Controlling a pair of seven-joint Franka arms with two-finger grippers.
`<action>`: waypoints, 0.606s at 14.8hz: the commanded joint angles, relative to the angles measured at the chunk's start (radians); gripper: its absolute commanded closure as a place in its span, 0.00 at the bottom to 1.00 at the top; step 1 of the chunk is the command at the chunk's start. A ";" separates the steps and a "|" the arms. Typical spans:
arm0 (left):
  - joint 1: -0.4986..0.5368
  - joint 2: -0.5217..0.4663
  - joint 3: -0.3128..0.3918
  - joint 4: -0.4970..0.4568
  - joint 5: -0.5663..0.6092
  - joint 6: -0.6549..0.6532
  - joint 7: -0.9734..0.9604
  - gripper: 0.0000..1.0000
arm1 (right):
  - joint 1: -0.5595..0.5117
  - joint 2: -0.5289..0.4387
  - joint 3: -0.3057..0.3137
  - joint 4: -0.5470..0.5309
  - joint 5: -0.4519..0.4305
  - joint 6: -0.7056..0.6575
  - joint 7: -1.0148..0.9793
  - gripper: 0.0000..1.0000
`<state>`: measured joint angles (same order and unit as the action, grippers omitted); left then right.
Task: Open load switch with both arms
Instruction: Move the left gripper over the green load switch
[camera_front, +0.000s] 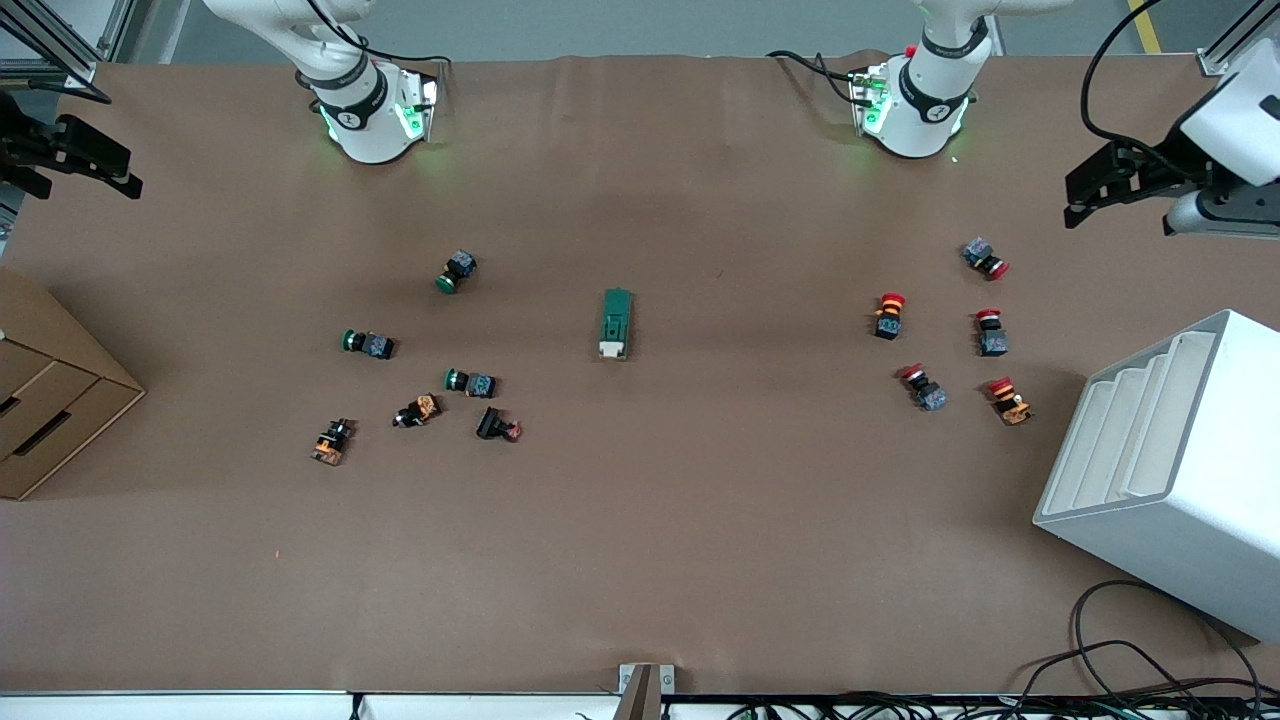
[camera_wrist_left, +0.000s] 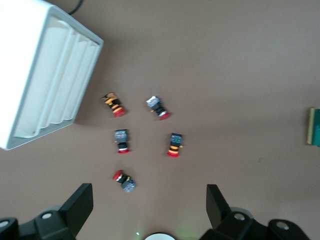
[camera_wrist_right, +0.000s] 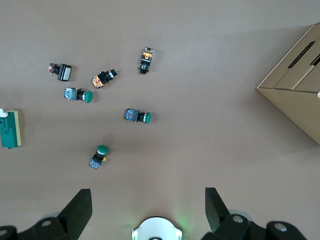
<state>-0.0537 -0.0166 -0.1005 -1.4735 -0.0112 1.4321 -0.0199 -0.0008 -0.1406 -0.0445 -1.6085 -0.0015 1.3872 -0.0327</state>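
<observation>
Dark-green rectangular load switch (camera_front: 616, 322) lies mid-table, white toggle end toward the front camera, nothing touching it. Green-capped push buttons (camera_front: 458, 270) toward right arm's end, red-capped push buttons (camera_front: 889, 315) toward left arm's. Left gripper (camera_front: 1105, 187) moves and right gripper (camera_front: 95, 160) waits over the table's ends, jaws spread, empty.

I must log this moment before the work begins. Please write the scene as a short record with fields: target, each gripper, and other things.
target: load switch, flat on table middle, untouched
left gripper: open, up over table edge at its own end
right gripper: open, up at its own end
near left arm's end: red-capped push buttons, white rack
near right arm's end: green-capped push buttons, cardboard box
</observation>
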 joint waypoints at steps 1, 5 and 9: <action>-0.005 0.001 -0.085 0.013 -0.027 -0.009 -0.011 0.00 | 0.001 -0.027 0.003 -0.028 -0.006 0.013 -0.009 0.00; -0.008 0.023 -0.272 -0.002 -0.018 0.059 -0.255 0.00 | -0.002 -0.027 0.002 -0.028 -0.006 0.015 -0.009 0.00; -0.014 0.079 -0.480 -0.036 0.014 0.158 -0.654 0.00 | 0.001 -0.025 0.002 -0.027 -0.006 0.016 -0.009 0.00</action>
<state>-0.0687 0.0346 -0.5069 -1.4922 -0.0261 1.5401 -0.5160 -0.0006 -0.1406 -0.0447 -1.6085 -0.0014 1.3895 -0.0327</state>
